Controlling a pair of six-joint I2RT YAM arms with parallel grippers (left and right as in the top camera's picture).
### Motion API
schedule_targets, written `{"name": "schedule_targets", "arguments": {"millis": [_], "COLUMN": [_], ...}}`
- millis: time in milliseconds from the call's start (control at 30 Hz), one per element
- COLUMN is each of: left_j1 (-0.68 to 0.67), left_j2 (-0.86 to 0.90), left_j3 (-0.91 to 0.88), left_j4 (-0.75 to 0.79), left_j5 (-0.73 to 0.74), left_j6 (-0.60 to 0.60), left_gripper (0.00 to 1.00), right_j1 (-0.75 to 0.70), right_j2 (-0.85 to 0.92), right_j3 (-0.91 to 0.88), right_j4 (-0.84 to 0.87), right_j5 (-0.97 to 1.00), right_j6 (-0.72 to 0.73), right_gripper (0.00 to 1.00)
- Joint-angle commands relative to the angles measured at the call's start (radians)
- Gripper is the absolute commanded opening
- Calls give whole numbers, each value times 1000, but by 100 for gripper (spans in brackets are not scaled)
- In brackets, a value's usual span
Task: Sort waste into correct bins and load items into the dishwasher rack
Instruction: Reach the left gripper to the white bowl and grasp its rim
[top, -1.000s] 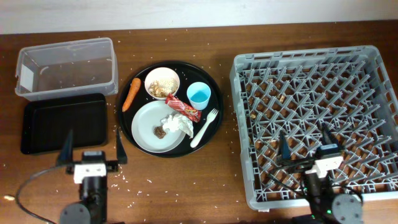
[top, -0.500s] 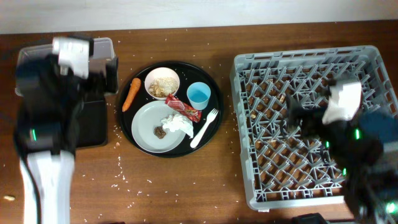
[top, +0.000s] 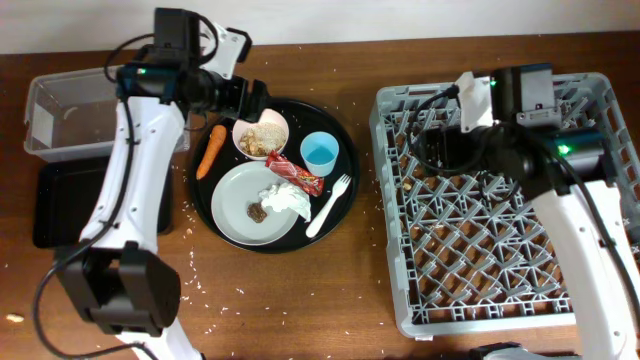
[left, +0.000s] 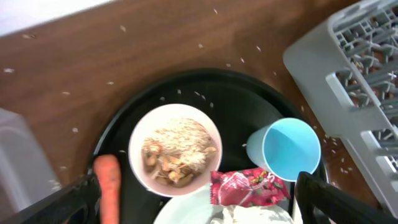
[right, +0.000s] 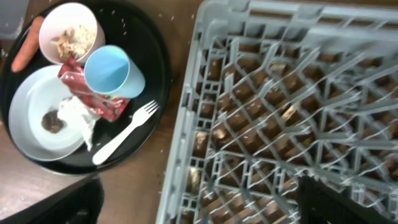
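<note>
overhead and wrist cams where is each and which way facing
Overhead: above the table, facing down; round tray, rack, left arm, right arm.
Left wrist: over that tray, facing down on bowl, cup; left gripper tips at bottom corners.
Right wrist: over the rack's edge, facing down; right gripper tips at bottom corners.
Shared by all: bowl, cup.

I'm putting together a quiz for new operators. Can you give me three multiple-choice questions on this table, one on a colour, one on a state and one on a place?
1. The cup is: A red; B light blue; C green.
2. The bowl: A holds food scraps; B is empty; C is upturned.
3. The fork lies: A in the cup; B across the bowl; C on the round tray, right of the plate.

Answers: B, its blue shows in all three views; A, the food scraps cover its bottom; C, it lies flat by the plate's right edge.
</note>
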Motion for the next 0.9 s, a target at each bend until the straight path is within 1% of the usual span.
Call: {"name": "schedule_targets", "arguments": {"millis": [0,67,100,133,200,267,300,333,367,433,467,500,567,633,667,700,867], "left_j1": [-33,-56,-73,-86,-128,-161,-177,-190,-201,-218,-224,-226,-228,-228,-228,-228,-228], "left_j2": [30,35,47,55,105,158,193,220,249,295,315,328,346,362,375,383,431], "left_j3": [21,21,21,21,21,21,21,21,21,21,21,21,21,21,21,21,20], "left_j4": [23,56,77,89,119,147,169,186,198,206,206,203,199,197,196,193,196], "left_j5": [56,51,14,-29,-185,-273,-283,-283,-283,-288,-303,-324,-371,-397,-396,-396,-396], "left_j6": [-9,-75,-125,-167,-276,-344,-359,-362,-372,-407,-432,-457,-508,-539,-539,-539,-539], "left_gripper": [99,99,98,98,95,93,93,89,84,78,75,74,67,64,61,60,42], "right_j1": [-3,-5,-5,-5,-5,-5,-5,-5,-5,-5,-5,-5,-5,-5,-5,-5,-5], "right_j2": [22,21,21,21,21,21,21,21,21,21,21,21,21,21,21,21,21], "right_j3": [21,21,21,21,21,21,21,21,21,21,21,21,21,21,21,21,21], "right_j4": [-8,-10,-10,-10,-10,-10,-13,-14,-19,-32,-39,-48,-56,-59,-59,-58,-59], "right_j5": [-33,-22,-19,-19,-19,-19,-19,-18,-15,-2,5,8,8,7,7,7,7], "right_j6": [4,4,4,4,4,4,4,4,4,4,4,4,4,4,4,4,4], "right_gripper": [82,77,77,77,74,70,69,68,68,67,67,66,66,66,66,66,64]}}
